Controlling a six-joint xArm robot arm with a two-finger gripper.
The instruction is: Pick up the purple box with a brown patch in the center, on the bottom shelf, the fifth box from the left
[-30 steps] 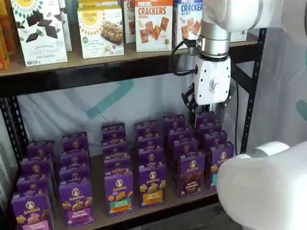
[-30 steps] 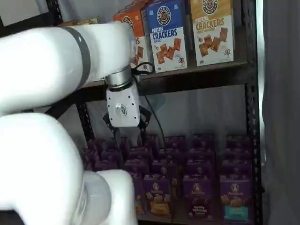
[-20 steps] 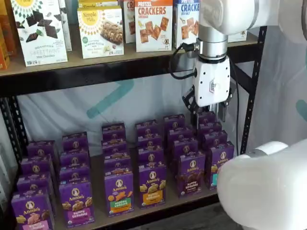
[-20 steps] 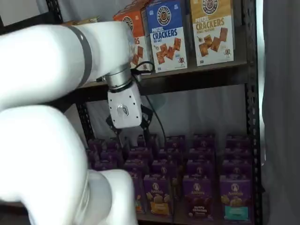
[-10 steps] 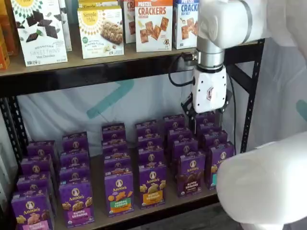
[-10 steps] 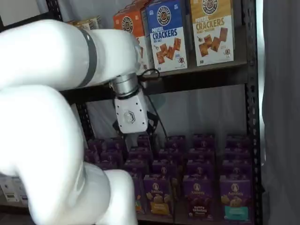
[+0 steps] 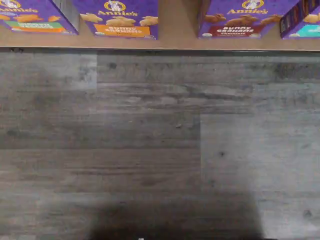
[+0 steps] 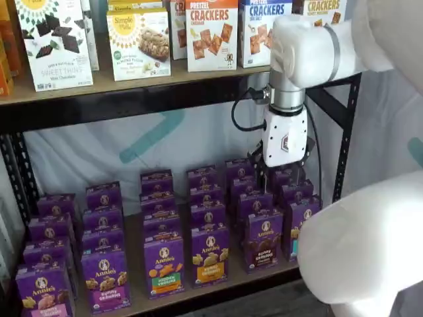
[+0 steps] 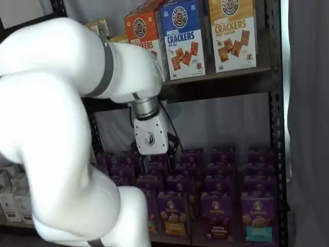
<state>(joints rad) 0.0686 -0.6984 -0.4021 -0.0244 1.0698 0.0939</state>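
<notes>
Rows of small purple cardboard cartons [image 8: 263, 239] before you, a brown-banded one among them, upright on dark wooden shelf board [image 8: 218, 285], white-bodied gripper [image 8: 276, 177] above, black fingers released.

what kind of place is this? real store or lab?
Likely a mock store aisle in a lab: cracker boxes over rows of purple Annie's cartons on the bottom shelf, plain sheeting behind, robot arm in front.

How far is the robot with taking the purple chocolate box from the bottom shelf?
Done: nothing is picked; the purple box stands in the front row on the bottom shelf. In hand: the tool hangs empty above the back rows, holding no box. Left: reach the box, close on it and lift it out.
</notes>
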